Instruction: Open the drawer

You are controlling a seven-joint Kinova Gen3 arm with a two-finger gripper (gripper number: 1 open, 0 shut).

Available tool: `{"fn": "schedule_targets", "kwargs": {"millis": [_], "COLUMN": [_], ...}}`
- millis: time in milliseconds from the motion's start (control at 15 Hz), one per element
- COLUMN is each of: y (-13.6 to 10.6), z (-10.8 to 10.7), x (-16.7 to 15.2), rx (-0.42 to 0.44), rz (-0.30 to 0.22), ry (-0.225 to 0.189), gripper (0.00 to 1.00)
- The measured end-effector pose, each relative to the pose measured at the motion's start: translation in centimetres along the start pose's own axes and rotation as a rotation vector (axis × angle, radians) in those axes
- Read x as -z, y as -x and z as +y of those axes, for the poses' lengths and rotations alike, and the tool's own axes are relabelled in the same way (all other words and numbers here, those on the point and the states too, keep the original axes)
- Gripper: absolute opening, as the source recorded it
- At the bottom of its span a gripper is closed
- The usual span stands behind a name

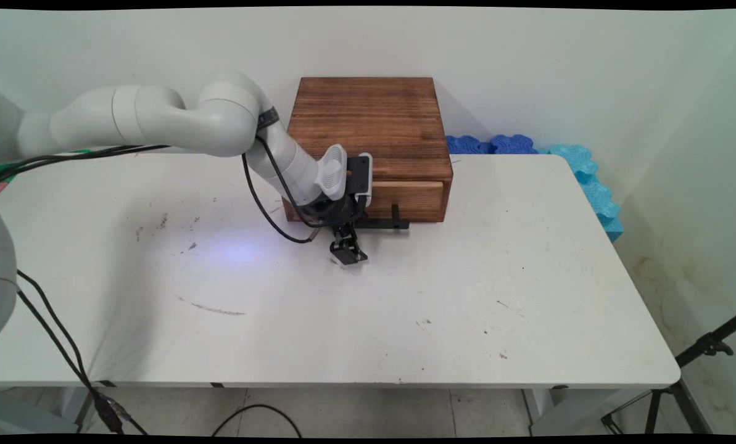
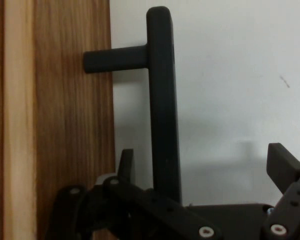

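Handle (image 2: 162,100) of black bar is sitting between my two spread fingers (image 2: 285,167), untouched by either one as far as I can see. My gripper (image 1: 348,251) is hovering wide just above the white table (image 1: 405,308), at the front of the one wooden box (image 1: 371,132). Its single drawer (image 1: 408,198) is carrying that handle. Blue foam pieces (image 1: 531,148) are lying behind, by the wall.

text: none readable | labels: none | numbers: none
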Motion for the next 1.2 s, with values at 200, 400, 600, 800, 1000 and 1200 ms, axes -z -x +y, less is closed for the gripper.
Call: {"fn": "schedule_targets", "kwargs": {"millis": [200, 400, 600, 800, 1000, 1200], "y": [-0.1, -0.3, -0.3, -0.4, -0.4, -0.4], "z": [0.1, 0.4, 0.7, 1.3, 2.1, 3.3], "x": [-0.1, -0.2, -0.2, -0.2, -0.2, 0.0], "rx": [-0.001, 0.007, 0.018, 0.031, 0.046, 0.056], "rz": [-0.002, -0.004, -0.006, -0.010, -0.013, -0.015], "ry": [-0.002, -0.003, -0.002, 0.001, 0.007, 0.018], "gripper": [1.00, 1.00, 1.00, 1.00, 1.00, 1.00]}}
